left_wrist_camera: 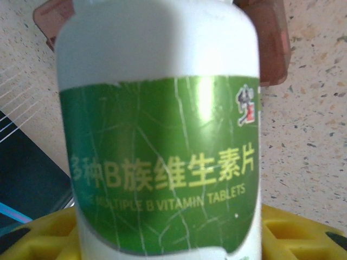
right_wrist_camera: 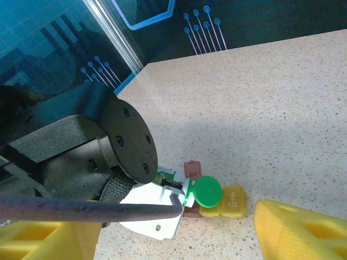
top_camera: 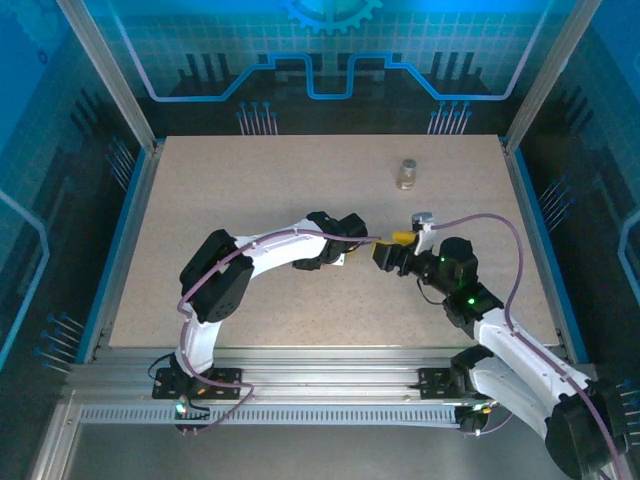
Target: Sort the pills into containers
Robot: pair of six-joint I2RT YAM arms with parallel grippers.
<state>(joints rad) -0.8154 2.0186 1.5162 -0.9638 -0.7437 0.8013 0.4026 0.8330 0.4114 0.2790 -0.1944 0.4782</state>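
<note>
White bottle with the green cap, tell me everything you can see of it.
The white bottle looks like glossy plastic, with a green label bearing yellow Chinese characters and the words Multiple B Vitamin Tablets. Its green cap is on. The left pincer grips its lower body between yellow fingers. A red-brown piece and a yellow piece lie beside it on the speckled table.

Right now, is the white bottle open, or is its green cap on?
Shut: right wrist view shows the green cap sitting on the white bottle.

Left wrist: bottle (left_wrist_camera: 162, 108) cropped top and bottom, red-brown box (left_wrist_camera: 272, 43) mostly hidden behind it. Right wrist: bottle body masked by left arm (right_wrist_camera: 81, 151). Overhead: vial (top_camera: 406, 173) contents too small to tell.
</note>
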